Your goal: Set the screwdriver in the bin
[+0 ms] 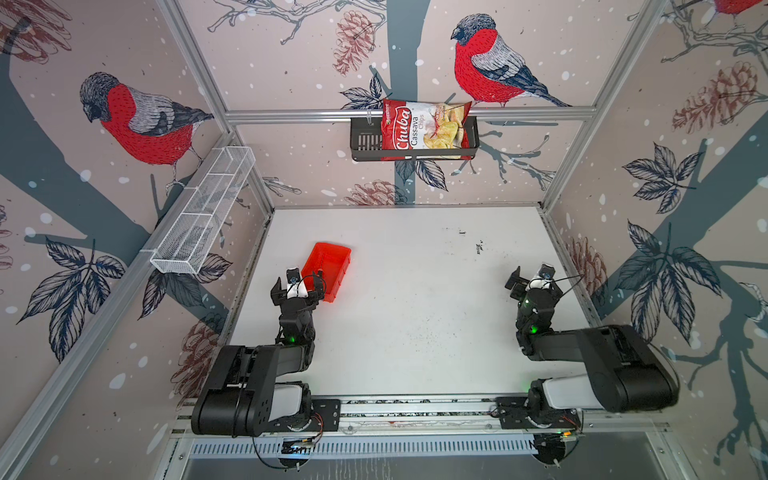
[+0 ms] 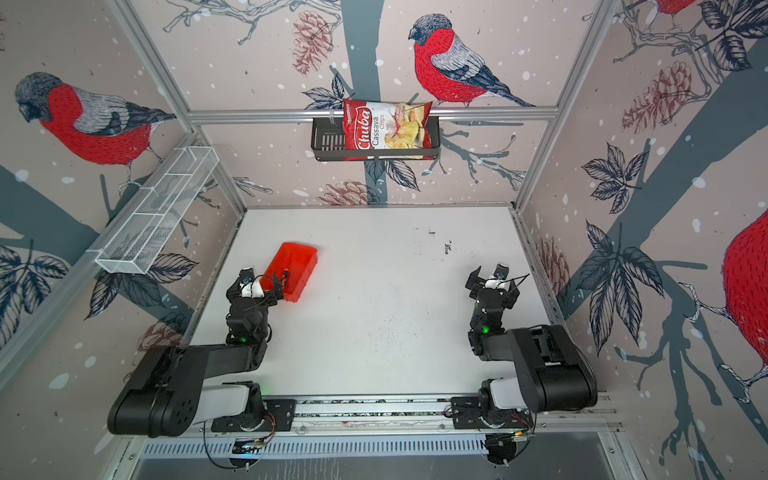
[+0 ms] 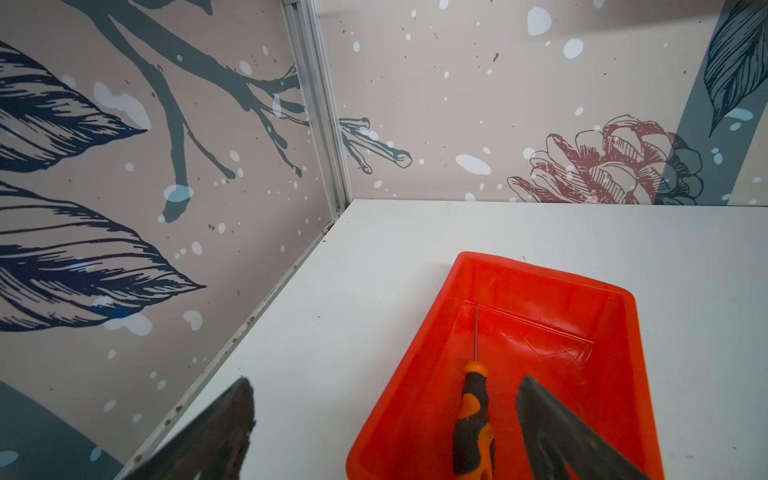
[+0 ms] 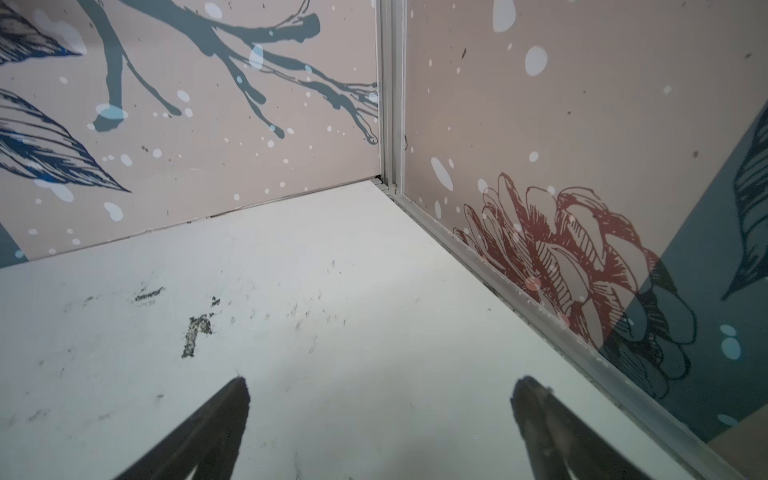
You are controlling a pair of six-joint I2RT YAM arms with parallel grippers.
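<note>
The red bin (image 1: 333,258) (image 2: 300,257) lies on the white table, left of centre, near the left wall. In the left wrist view the screwdriver (image 3: 473,415), with its orange-and-black handle and thin silver shaft, lies flat on the floor of the bin (image 3: 540,286). My left gripper (image 1: 298,282) (image 2: 257,284) (image 3: 385,381) hangs open over the bin's near end, one finger above the bin and the other above the table, touching nothing. In the top right view the screwdriver's handle shows just right of this gripper. My right gripper (image 1: 536,282) (image 2: 494,284) (image 4: 383,380) is open and empty over the table at the right.
A bag of cassava chips (image 1: 424,129) sits in a black basket (image 1: 365,143) on the back wall. A white wire-mesh shelf (image 1: 203,212) hangs on the left wall above the bin's side. Dark scuff marks (image 4: 195,332) dot the table towards the back right.
</note>
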